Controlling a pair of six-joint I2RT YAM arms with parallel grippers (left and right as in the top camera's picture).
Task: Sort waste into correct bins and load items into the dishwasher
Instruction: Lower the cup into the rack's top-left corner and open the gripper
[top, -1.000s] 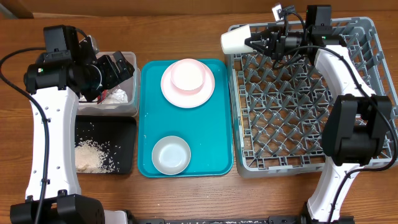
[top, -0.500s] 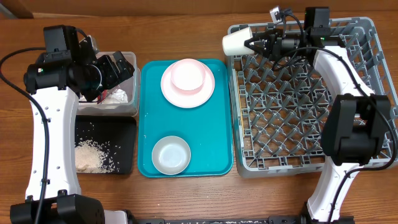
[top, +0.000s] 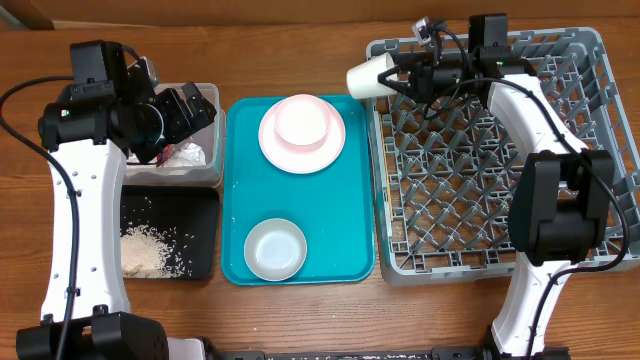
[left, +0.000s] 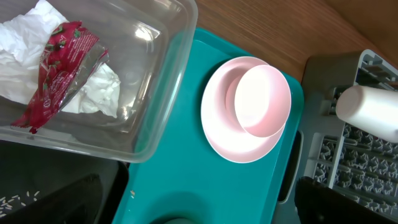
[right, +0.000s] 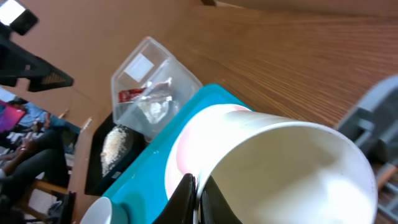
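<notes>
1. The left gripper (top: 188, 112) hangs over the clear tub (top: 212, 176) with its jaws spread wide and nothing in them. The crumpled napkin (left: 99, 93) and the red snack wrapper (left: 59, 71) lie together inside the tub, touching.
2. The black tray (top: 205, 225) sits just beside the tub, on the side nearer the robot. It holds the rice (top: 150, 250), heaped toward its left with loose grains scattered around. The waste sorting looks finished.
3. On the teal tray (top: 235, 200), the pink bowl (top: 303, 120) sits on the plate (top: 272, 143) at the far end. The whitish-grey bowl (top: 275, 250) stands alone at the near end. None of the three is loaded yet.
4. The right gripper (top: 398, 76) is clenched on the wall of the cream cup (top: 368, 76) at its rim. The wrist view shows one finger inside the cup and one outside. The cup is held on its side at the far-left corner of the dish rack (top: 480, 200), with its base pointing left past the rack's wall.
5. The step in hand appears to be loading the cup, the first item. The next move likely calls for three things:
   - carrying the cup back inward over the pegs;
   - rolling the wrist so the mouth faces down;
   - lowering the cup between the pegs before the jaws let go.
</notes>
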